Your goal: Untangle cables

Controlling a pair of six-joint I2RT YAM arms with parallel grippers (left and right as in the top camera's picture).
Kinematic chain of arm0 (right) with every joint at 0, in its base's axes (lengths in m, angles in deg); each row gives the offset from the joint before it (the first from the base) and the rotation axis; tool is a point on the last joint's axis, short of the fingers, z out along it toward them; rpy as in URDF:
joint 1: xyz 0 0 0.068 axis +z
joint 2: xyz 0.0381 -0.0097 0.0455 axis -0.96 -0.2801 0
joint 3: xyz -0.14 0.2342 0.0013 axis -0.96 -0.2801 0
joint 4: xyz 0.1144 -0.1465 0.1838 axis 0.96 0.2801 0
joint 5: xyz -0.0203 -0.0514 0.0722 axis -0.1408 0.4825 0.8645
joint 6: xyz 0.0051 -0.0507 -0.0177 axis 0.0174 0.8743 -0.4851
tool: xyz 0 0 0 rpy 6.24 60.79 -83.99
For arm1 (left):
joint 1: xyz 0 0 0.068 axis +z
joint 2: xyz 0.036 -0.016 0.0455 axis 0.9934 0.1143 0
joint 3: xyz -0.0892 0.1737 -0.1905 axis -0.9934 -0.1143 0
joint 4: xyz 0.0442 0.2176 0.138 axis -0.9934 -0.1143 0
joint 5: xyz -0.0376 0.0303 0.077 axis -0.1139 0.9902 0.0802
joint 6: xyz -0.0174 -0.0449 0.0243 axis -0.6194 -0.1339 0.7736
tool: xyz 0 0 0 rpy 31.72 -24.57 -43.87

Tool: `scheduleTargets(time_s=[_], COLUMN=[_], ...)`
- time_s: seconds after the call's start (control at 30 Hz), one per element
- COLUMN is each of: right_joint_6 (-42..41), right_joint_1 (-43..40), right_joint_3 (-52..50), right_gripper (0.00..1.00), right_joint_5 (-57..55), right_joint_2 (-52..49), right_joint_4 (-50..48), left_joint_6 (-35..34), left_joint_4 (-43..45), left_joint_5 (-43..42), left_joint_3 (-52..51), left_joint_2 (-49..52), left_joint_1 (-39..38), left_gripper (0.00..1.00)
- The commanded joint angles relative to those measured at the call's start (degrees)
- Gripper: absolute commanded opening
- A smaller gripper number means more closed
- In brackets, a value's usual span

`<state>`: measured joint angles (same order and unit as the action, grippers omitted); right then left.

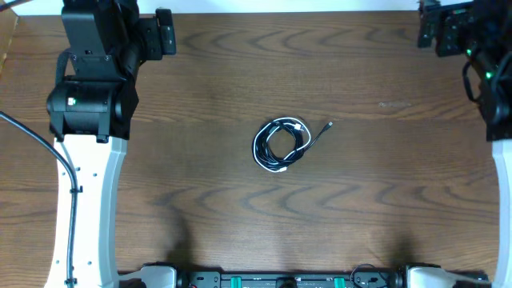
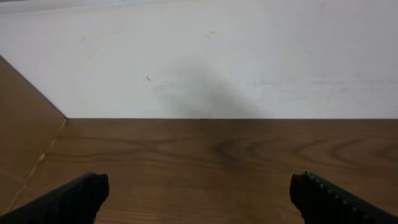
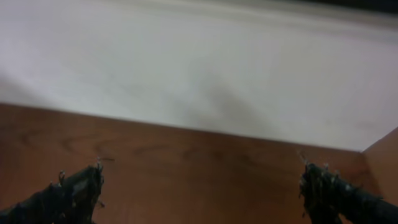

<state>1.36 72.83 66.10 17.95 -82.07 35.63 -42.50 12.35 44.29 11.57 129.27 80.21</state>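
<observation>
The white cable (image 1: 276, 167) and black cable (image 1: 318, 136) lie coiled together on the surface (image 1: 384, 200). Left jaws and right jaws are spread, empty, well away.

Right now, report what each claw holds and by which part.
Nothing is held. The left claw and the right claw both stand open and empty; the tangled cables lie untouched on the table, away from both.

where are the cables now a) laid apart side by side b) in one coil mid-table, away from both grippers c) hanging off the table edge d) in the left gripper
b: the cables lie in one coil on the table; the left gripper and right gripper are open and empty.
</observation>
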Motion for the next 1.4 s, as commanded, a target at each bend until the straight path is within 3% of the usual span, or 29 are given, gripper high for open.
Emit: scheduleTargets(time_s=[0.0, 0.13, 0.23, 0.53, 0.73, 1.03, 1.37], right_joint_6=[0.44, 7.39, 9.84, 9.84, 9.79, 3.21, 3.39], right_joint_1=[-0.13, 0.07, 1.03, 1.68, 1.62, 1.60, 1.66], right_joint_3=[1.44, 1.42, 1.42, 1.42, 1.33, 1.33, 1.33], right_gripper=[0.99, 0.99, 0.99, 0.99, 0.99, 0.99, 0.99], right_joint_5=[1.73, 11.26, 10.32, 12.48, 11.76, 6.56, 6.19], right_joint_2=[-3.10, -5.99, -6.43, -6.43, -6.43, -6.43, -6.43], right_joint_4=[1.14, 1.22, 0.55, 3.74, 4.66, 4.81, 6.14], left_joint_6=[-0.76, -2.56, -3.39, -3.87, -7.80, -13.55, -12.98], left_joint_4=[0.07, 0.42, 1.11, 0.92, -1.05, -1.42, -1.27], left_joint_5=[-2.45, -8.31, -8.48, -8.66, -8.72, -8.28, -7.15], left_joint_3=[-0.26, -0.26, -0.26, -0.26, -0.26, -0.26, -0.26], left_joint_2=[1.36, 3.54, 4.44, 4.87, 5.97, 8.26, 8.61], left_joint_1=[-0.13, -0.13, -0.11, -0.09, -0.09, -0.07, -0.07], left_gripper=[0.98, 0.98, 0.98, 0.98, 0.98, 0.98, 0.98])
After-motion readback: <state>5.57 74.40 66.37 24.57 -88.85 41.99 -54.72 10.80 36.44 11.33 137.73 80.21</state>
